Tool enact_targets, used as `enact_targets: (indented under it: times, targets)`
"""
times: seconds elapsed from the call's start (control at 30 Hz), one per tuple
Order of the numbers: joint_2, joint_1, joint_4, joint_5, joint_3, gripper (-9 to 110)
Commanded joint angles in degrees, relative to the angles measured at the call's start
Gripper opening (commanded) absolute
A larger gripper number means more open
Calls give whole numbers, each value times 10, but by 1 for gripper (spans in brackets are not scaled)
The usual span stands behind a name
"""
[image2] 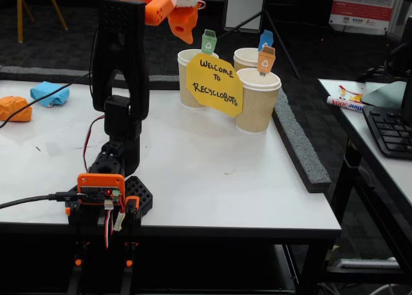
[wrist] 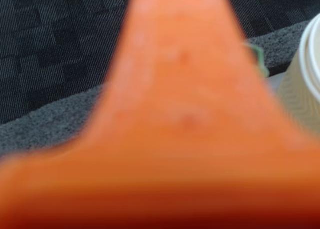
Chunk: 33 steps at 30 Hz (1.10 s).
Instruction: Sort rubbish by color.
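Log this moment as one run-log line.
gripper: raised near green-tagged cup, jaw state unclear | orange wad: table far left, untouched | blue wad: beside it | green wad: not seen

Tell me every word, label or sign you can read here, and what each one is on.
"WELCOME TO RECYCLOBOTS": handwritten on the yellow sign propped against the paper cups.
Recycling marks, no words: on the green tag, blue tag and orange tag above the cups.
Poster, top right: print too small to read.
Packet on the side desk: lettering too blurred.
Wrist view: no text.
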Motion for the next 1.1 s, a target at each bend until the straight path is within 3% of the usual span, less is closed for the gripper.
enact_targets:
  times: [0.0, 0.17, 0.67, 1.07]
  targets:
    - [34, 13, -9, -6, -44, 12]
    - [133, 34, -13, 0, 49, 5]
    - [675, 65, 4, -5, 440, 3]
    - [896, 52, 98, -6, 503, 3]
